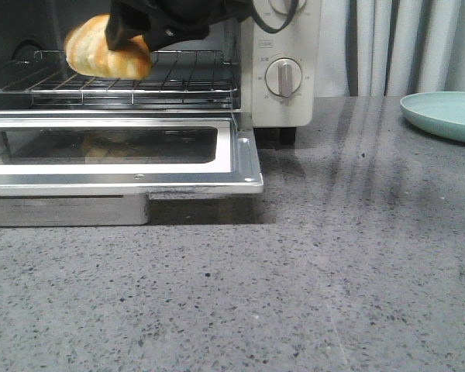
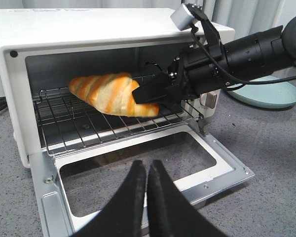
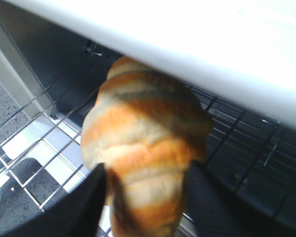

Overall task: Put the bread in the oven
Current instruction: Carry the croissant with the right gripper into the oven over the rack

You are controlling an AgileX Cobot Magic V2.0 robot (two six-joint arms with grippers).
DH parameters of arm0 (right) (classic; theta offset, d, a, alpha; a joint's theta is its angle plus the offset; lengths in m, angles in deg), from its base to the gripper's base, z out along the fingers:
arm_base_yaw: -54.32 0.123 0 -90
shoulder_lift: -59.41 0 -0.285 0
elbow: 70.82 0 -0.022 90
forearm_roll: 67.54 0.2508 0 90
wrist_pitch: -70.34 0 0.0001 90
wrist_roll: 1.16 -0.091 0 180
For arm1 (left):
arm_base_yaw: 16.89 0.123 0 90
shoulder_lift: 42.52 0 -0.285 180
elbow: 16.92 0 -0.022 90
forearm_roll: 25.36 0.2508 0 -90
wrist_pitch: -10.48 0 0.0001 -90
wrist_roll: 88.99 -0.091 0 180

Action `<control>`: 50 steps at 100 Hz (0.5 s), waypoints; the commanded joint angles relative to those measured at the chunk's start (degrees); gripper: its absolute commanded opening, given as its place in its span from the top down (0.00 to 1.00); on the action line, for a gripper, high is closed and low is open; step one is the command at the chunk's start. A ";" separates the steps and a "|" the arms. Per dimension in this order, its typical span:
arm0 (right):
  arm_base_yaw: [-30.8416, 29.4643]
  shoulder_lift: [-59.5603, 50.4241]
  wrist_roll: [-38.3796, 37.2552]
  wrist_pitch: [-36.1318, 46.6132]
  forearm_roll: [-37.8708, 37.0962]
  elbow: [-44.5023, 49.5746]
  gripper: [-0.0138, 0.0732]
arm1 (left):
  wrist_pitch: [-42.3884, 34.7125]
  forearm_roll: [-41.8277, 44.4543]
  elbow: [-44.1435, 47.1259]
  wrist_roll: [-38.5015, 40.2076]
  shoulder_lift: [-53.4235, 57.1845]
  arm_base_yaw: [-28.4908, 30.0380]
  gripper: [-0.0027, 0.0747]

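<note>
Right gripper (image 2: 150, 94) clamped on bread (image 2: 111, 93) — held inside oven (image 2: 19, 89), just above wire rack (image 2: 89, 126). Left gripper (image 2: 147, 170) fingers together — outside, over open door (image 2: 222, 163).

Oven at 10 o'clock on table, plate at 2 o'clock.
Oven (image 1: 287, 46) sits far left on the table (image 1: 310, 271), door (image 1: 124, 167) dropped toward the front. Bread (image 1: 107, 53) inside, over the wire rack (image 1: 132, 81), between the right end effector (image 3: 145, 197) fingers. Plate (image 1: 446, 115) well apart, far right. Left end effector (image 2: 147, 197) before the door.
</note>
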 commanded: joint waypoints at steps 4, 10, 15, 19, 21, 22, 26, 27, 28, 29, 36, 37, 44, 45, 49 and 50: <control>-1.18 -2.82 0.29 5.58 0.18 -2.16 0.24 | -4.02 -0.46 -1.61 0.08 -0.67 -0.13 0.99; -1.18 -2.94 0.29 5.25 0.18 -2.16 0.25 | -4.02 -0.46 -1.61 0.08 -0.67 -0.13 0.99; -0.82 -3.33 0.29 4.96 0.18 -2.16 0.25 | -4.02 -0.46 -1.61 0.08 -0.67 -0.13 0.99; -0.39 -3.74 0.29 4.70 0.18 -2.16 0.25 | -4.02 -0.46 -1.61 0.08 -0.67 -0.13 0.99; -0.23 -4.07 0.29 4.58 0.18 -2.16 0.25 | -4.02 -0.46 -1.61 0.08 -0.67 -0.13 0.99; -0.25 -4.17 0.29 4.32 0.18 -2.16 0.25 | -4.02 -0.46 -1.61 0.08 -0.67 -0.13 0.99; 0.15 -4.84 0.29 3.73 0.18 -2.16 0.25 | -4.02 -0.46 -1.61 0.08 -0.67 -0.13 0.99; 0.35 -4.85 0.29 3.44 0.18 -2.16 0.25 | -4.02 -0.46 -1.61 0.08 -0.67 -0.13 0.99; 0.36 -5.11 0.29 3.29 0.18 -2.16 0.25 | -4.02 -0.46 -1.61 0.08 -0.67 -0.13 0.99; 0.48 -5.26 0.29 2.98 0.18 -2.16 0.25 | -4.02 -0.46 -1.61 0.08 -0.67 -0.13 0.99; 1.30 -6.54 0.29 0.64 0.18 -2.16 0.27 | -4.02 -0.37 -1.61 0.08 -0.67 -0.13 0.99; 1.45 -6.67 0.29 0.35 0.18 -2.16 0.27 | -4.02 -0.33 -1.61 0.08 -0.67 -0.13 0.99; 2.46 -8.32 0.29 -3.07 0.18 -2.16 0.39 | -4.02 -0.23 -1.61 0.08 -0.67 -0.13 0.99; 2.46 -8.52 0.29 -3.39 0.18 -2.16 0.42 | -4.02 -0.21 -1.61 0.08 -0.67 -0.13 0.99; 3.04 -9.56 0.29 -5.79 0.18 -2.03 0.50 | -4.02 0.12 -1.61 0.08 -0.67 -0.13 0.99; 3.16 -9.76 0.29 -6.65 0.18 -2.03 0.54 | -4.02 0.26 -1.61 0.08 -0.67 -0.13 0.99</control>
